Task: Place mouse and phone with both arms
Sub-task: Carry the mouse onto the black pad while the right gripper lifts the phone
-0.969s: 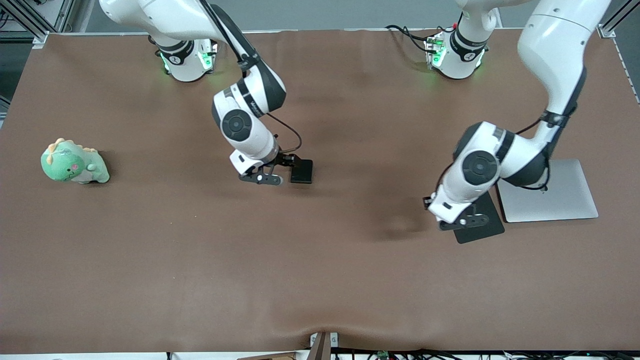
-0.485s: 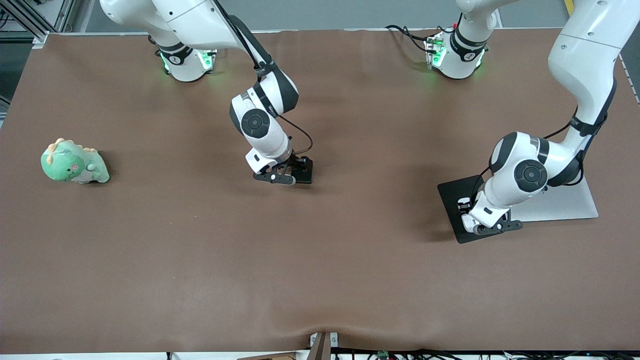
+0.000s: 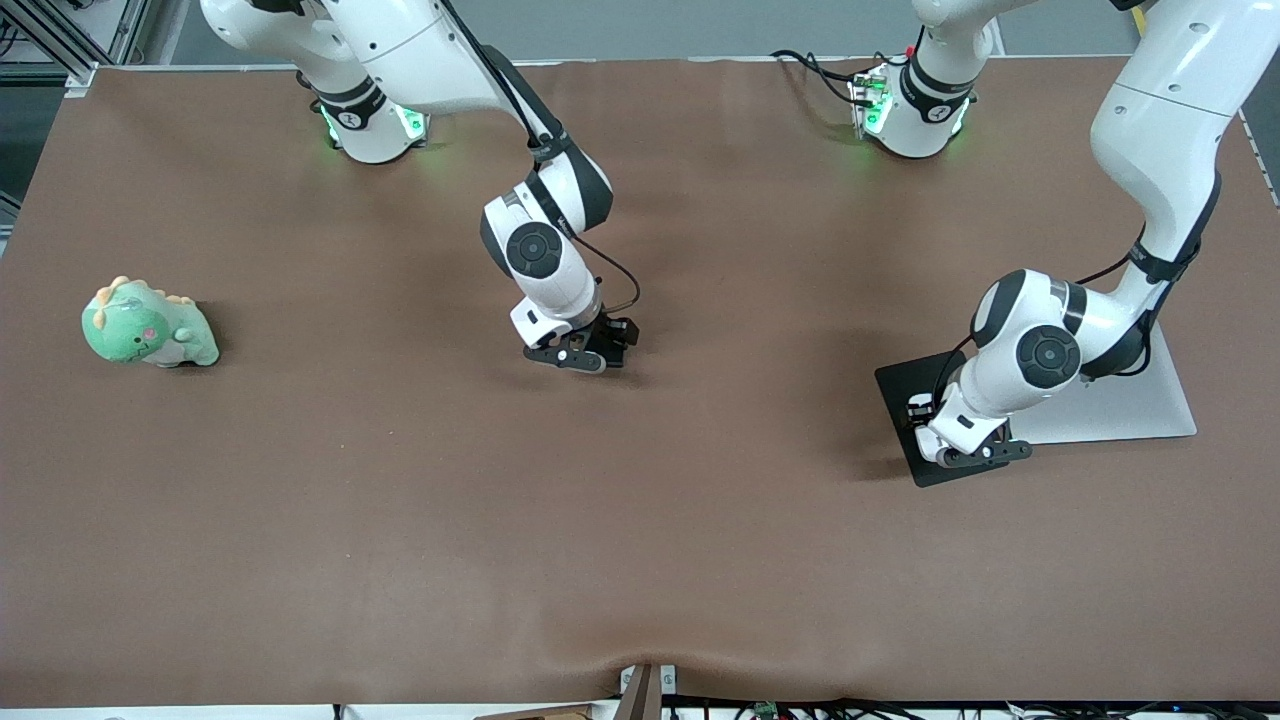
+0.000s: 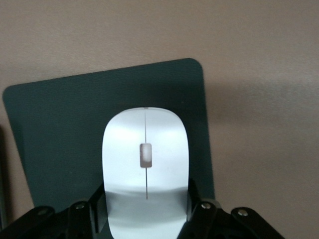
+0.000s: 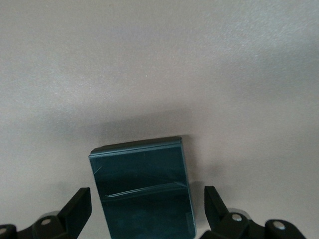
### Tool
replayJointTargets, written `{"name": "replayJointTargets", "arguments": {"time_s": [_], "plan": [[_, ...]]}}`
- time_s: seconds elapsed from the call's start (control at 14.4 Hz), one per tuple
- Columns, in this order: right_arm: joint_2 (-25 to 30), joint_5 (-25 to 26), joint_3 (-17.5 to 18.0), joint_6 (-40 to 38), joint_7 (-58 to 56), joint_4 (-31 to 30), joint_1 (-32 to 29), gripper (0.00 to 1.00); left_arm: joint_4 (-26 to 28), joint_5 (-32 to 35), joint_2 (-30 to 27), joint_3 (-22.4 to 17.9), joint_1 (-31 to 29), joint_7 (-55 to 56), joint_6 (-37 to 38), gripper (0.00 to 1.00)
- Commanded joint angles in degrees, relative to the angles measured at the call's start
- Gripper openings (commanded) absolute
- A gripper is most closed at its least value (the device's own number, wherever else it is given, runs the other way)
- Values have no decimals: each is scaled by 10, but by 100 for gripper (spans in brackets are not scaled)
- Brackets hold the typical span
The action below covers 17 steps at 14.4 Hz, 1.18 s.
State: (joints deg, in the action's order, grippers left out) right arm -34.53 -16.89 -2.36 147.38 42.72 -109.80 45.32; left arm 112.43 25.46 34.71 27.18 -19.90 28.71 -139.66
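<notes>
The white mouse (image 4: 144,159) sits between the fingers of my left gripper (image 4: 145,214), which is shut on its sides. The gripper holds it low over the black mouse pad (image 4: 55,124), toward the pad's edge nearer the front camera. In the front view the left gripper (image 3: 975,452) hides the mouse above the pad (image 3: 905,385). The black phone (image 5: 142,189) lies flat on the brown table. My right gripper (image 5: 147,209) is open and low around it, with a gap on each side. In the front view the right gripper (image 3: 585,352) covers most of the phone.
A flat silver slab (image 3: 1140,405) lies beside the mouse pad at the left arm's end of the table. A green dinosaur toy (image 3: 148,325) stands at the right arm's end. The brown table (image 3: 640,520) stretches bare toward the front camera.
The right gripper slid over the phone and now straddles it. The left gripper carried the mouse from the pad's edge to over the pad and has lowered.
</notes>
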Motion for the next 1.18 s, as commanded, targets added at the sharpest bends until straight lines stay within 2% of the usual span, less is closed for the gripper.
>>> {"name": "replayJointTargets", "arguments": {"time_s": [0.0,0.14,0.21,0.28,0.35,0.48,0.55,0.62,0.69,0.76,0.97,1.11], "plan": [[-17,-11,-5,5,10,14,13,100,9,15,-7,2,-12,6,-9,4],[-20,-10,-5,5,10,20,18,100,9,16,-5,2,-12,6,-9,11],[-22,-10,-5,5,10,20,19,100,9,20,-5,2,-14,6,-9,26],[-23,-10,-5,5,12,20,19,100,8,30,-5,2,-19,6,-9,52],[-25,-10,-5,5,14,20,21,100,7,38,-5,2,-22,6,-9,100],[-27,-7,-6,5,22,20,22,100,2,39,-14,4,-21,6,-7,100],[-27,-3,-6,4,21,20,22,79,-2,39,-27,8,-20,11,-6,100],[-27,-2,-7,4,19,20,22,51,-5,38,-41,13,-18,15,-4,100],[-26,-2,-7,3,18,21,22,15,-13,37,-61,22,-18,16,3,100],[-25,-2,-7,-3,19,24,21,0,-25,36,-80,24,-19,13,14,100],[-19,-2,-8,-9,19,25,14,0,-65,28,-144,39,-21,10,65,100],[-5,-2,-16,-39,19,25,7,0,-105,6,-186,57,-21,8,143,100]]}}
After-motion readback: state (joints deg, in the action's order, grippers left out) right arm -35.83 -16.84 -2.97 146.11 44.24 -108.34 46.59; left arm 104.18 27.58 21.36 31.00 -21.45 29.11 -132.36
